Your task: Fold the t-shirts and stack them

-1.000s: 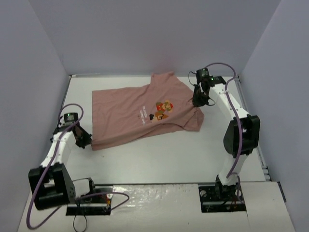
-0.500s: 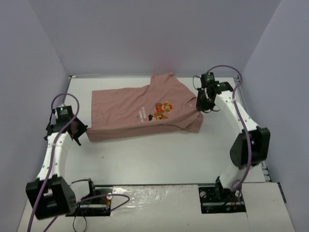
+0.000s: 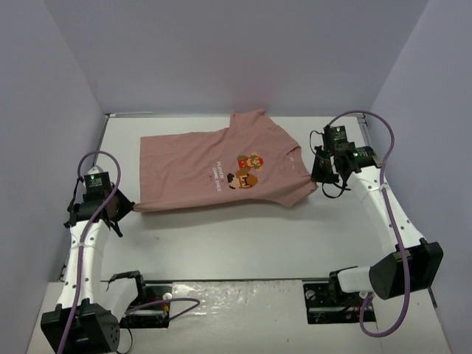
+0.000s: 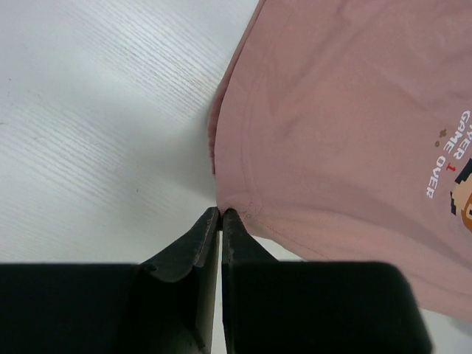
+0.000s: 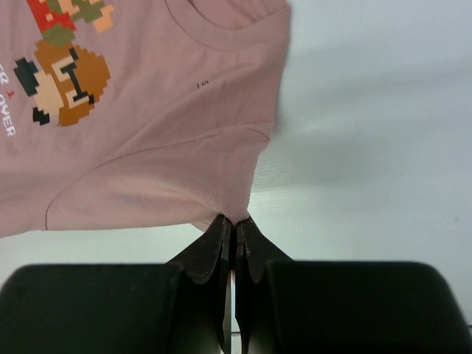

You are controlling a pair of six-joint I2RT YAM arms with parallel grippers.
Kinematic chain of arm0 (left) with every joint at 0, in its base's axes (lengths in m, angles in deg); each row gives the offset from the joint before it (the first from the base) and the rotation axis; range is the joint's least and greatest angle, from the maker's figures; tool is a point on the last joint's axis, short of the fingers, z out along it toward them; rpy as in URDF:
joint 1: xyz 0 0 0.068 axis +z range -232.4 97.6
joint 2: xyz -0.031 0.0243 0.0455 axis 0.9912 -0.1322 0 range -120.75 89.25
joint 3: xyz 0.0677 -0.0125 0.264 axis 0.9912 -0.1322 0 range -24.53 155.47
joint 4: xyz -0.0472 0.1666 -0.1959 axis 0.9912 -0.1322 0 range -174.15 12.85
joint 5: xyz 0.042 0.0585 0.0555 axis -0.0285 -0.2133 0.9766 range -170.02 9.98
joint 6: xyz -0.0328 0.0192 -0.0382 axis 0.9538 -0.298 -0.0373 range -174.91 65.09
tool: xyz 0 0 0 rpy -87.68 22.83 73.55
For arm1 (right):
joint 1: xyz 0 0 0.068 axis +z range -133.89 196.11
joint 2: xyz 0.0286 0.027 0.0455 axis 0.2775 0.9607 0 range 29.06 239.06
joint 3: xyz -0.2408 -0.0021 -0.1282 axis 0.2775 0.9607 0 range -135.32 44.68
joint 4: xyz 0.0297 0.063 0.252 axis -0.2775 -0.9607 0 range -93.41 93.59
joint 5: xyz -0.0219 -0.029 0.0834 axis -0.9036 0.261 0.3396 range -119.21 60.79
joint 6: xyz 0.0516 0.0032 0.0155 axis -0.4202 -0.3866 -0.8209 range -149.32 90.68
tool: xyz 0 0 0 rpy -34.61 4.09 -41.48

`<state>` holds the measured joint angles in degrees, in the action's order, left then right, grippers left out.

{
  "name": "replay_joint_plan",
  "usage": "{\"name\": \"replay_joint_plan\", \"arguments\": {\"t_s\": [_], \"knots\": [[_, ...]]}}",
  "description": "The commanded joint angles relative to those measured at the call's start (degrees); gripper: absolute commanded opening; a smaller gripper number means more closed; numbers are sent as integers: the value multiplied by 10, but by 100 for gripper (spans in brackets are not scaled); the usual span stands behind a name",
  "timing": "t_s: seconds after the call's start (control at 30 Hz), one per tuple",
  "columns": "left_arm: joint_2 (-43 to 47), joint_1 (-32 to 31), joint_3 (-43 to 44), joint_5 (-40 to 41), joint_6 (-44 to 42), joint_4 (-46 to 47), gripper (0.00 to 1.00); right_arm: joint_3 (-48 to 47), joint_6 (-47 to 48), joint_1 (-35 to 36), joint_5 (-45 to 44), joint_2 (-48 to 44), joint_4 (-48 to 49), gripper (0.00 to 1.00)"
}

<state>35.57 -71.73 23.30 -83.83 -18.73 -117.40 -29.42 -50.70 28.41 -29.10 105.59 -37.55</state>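
Gripping the dusty-pink t-shirt [image 3: 199, 166] at its near hem corner, your left pincer [image 4: 221, 214] is clamped on fabric. Your right pincer [image 5: 234, 221] pinches the sleeve edge beside the collar. The shirt is spread between them, its near edge lifted off the white worktop [image 3: 236, 236], graphic [image 3: 247, 169] facing up.

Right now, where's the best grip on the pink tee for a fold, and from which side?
The t-shirt is spread out, print up, so only its edges offer a pinchable lip. Take the near hem corner from the left and the near sleeve tip from the right, coming in low. The left gripper and right gripper are shut on those two spots.
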Motion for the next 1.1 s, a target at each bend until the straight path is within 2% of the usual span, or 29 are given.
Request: {"name": "replay_joint_plan", "arguments": {"t_s": [0.0,0.27,0.7,1.07], "knots": [[14,-2,8,7,-22,-4,0,22,-5,-4,10,-23,-12,0],[-21,-2,37,33,-34,1,0,-6,8,-3,10,16,-14,0],[-131,-3,80,53,-42,63,0,-75,42,-3,1,116,-13,0],[-206,-36,101,65,-42,86,0,-119,57,-3,1,172,-13,0]]}}
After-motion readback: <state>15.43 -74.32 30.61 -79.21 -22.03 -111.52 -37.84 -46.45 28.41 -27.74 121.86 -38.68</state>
